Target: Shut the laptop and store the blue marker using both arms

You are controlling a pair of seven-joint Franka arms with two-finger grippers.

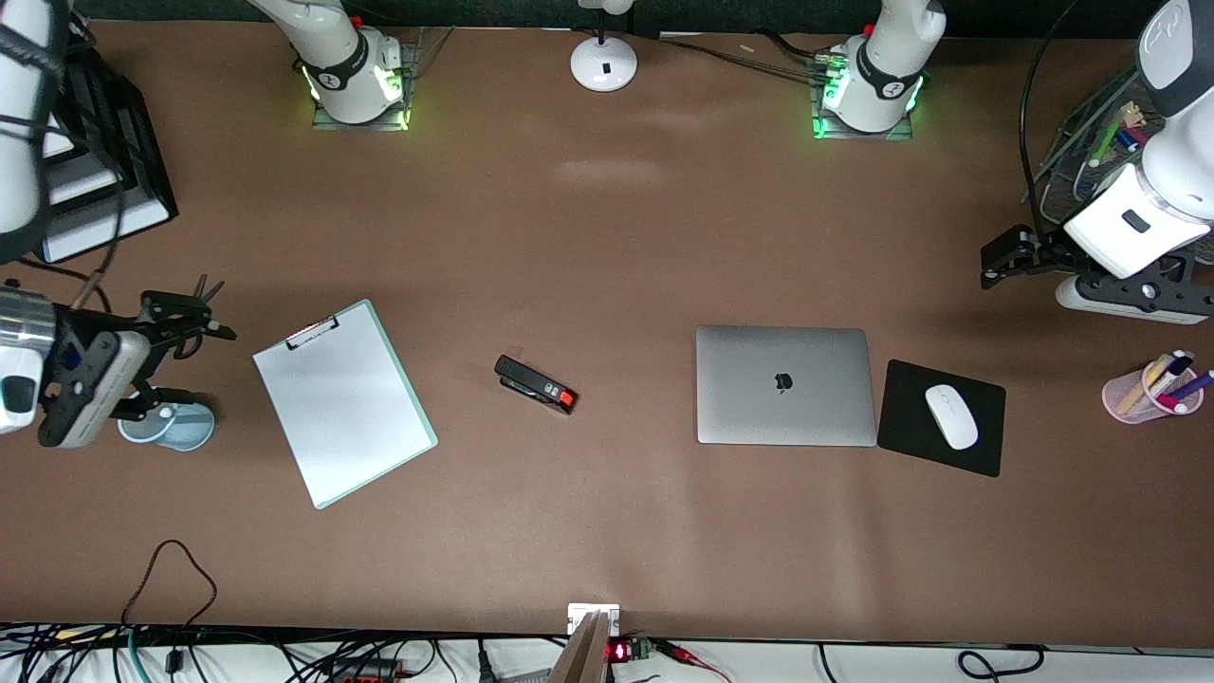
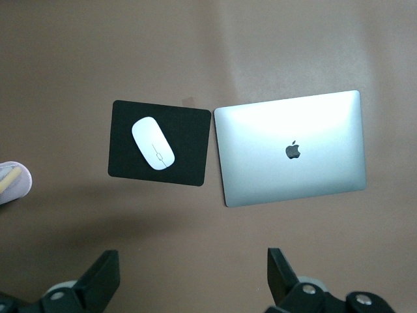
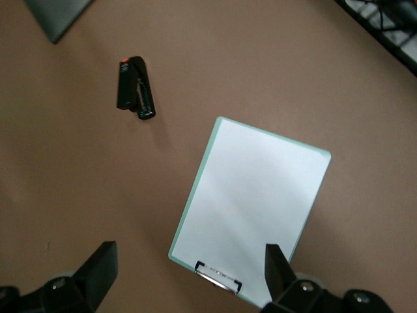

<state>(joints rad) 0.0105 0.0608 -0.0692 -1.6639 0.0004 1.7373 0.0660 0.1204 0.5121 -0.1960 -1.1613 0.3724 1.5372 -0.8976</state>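
Observation:
The laptop (image 1: 785, 384) lies shut on the table, lid down with the apple logo up; it also shows in the left wrist view (image 2: 293, 150), and one corner shows in the right wrist view (image 3: 58, 13). I cannot pick out the blue marker anywhere. My left gripper (image 1: 994, 261) is open and empty, up in the air over the table at the left arm's end; its fingers (image 2: 104, 277) stand wide apart. My right gripper (image 1: 180, 356) is open and empty, in the air at the right arm's end, beside the clipboard (image 1: 343, 403).
A black mouse pad (image 1: 977, 446) with a white mouse (image 1: 951, 415) lies beside the laptop. A pink pen cup (image 1: 1129, 396) and a mesh organizer (image 1: 1081, 152) stand at the left arm's end. A black stapler (image 1: 536, 384) lies mid-table. Black trays (image 1: 114, 142) stand at the right arm's end.

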